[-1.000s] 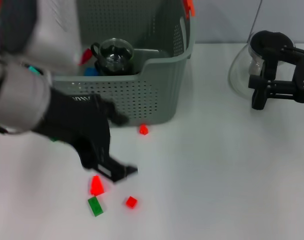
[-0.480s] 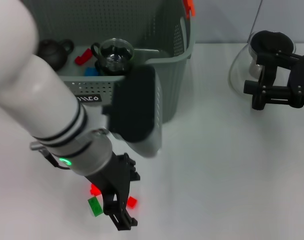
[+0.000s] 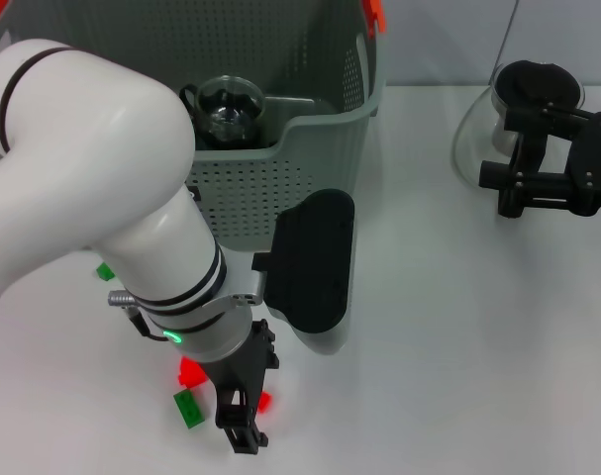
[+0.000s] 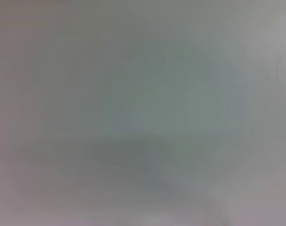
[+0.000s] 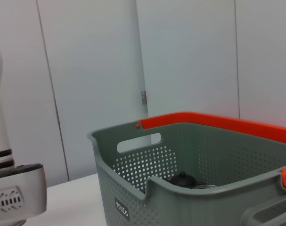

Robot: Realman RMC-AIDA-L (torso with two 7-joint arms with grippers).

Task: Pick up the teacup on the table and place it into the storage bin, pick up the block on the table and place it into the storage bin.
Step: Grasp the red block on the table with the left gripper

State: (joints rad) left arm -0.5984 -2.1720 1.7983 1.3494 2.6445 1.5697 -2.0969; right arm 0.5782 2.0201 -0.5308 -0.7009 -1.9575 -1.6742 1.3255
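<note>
My left pincer low at the worktop's near edge among red block and green block, grip I cannot tell, storage bin behind, right pincer parked far right, spread unclear.

We saw even, bright, diffuse lighting in the head view, with only soft shadows under the left arm and beside the storage bin on the table. The left wrist view was a wholly defocused grey-green smear. The right wrist view was sharp, evenly lit, no glare.
</note>
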